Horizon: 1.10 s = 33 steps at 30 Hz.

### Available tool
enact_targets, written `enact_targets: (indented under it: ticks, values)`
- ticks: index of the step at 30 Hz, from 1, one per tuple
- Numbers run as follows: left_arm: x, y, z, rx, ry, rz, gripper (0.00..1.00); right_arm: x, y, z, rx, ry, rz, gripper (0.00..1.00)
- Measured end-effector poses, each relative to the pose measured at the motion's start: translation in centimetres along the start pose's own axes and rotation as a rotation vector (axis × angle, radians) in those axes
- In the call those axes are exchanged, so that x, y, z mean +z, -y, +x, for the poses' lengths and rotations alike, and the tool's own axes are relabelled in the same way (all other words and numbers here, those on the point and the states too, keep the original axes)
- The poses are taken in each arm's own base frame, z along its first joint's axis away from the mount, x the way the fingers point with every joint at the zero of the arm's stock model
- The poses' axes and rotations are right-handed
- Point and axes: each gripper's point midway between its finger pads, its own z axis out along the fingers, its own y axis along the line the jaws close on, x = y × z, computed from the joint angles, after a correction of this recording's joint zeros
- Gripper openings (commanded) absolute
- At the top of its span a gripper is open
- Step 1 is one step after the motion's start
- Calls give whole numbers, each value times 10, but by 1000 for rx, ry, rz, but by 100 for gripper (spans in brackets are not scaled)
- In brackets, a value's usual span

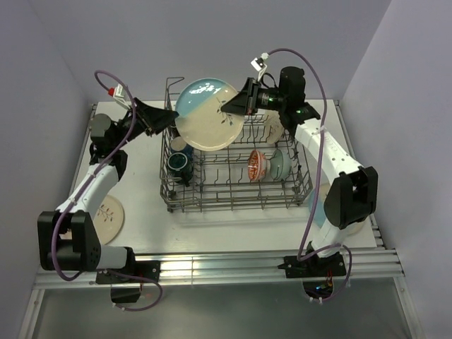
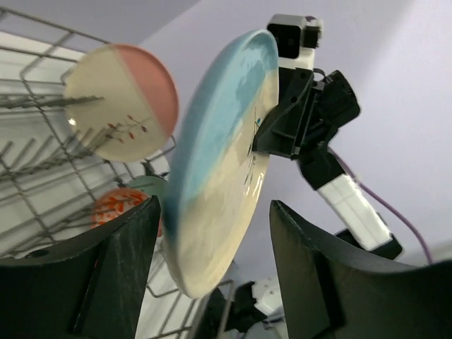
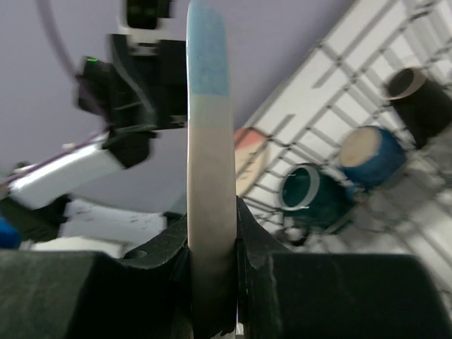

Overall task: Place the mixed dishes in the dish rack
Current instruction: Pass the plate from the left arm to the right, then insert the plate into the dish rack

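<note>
L gripper (image 1: 171, 117) was seen w/ jaws spread, one finger each side of plate (image 1: 208, 116) left rim; contact couldn't be told. Blue/cream plate was held in air over rack (image 1: 240, 203), back-left part. R gripper (image 1: 230, 107) was clamped on plate's right rim.

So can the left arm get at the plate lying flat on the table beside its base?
Probably yes: the left gripper stands open, gripping nothing, the right gripper alone clamps the blue-and-cream plate, and nothing covers the cream twig-motif plate.
</note>
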Motion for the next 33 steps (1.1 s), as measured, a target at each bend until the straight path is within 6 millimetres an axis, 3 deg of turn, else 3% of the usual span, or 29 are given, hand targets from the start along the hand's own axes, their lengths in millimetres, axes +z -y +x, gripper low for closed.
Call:
enact_targets:
  ticks: [1,8,11,15,19,24,33]
  values:
    - [2,-2,-4,14,3,-23,77,-3,6,-3,-15,7,31,0]
    - [-1,5,-54,210,136,-256,80,-33,39,-17,-151,41,286,0]
    - [-20,14,-77,311,226,-369,82,-47,50,-26,-211,56,408,0]
    - [-59,19,-90,391,332,-513,91,-64,66,-38,-272,80,572,0]
    - [-97,14,-84,417,407,-627,97,-86,90,-50,-307,118,761,0]
    - [-133,-2,-57,406,440,-737,99,-114,113,-54,-302,148,960,0]
    - [-166,-35,-28,357,432,-880,99,-141,127,-63,-309,197,1133,0]
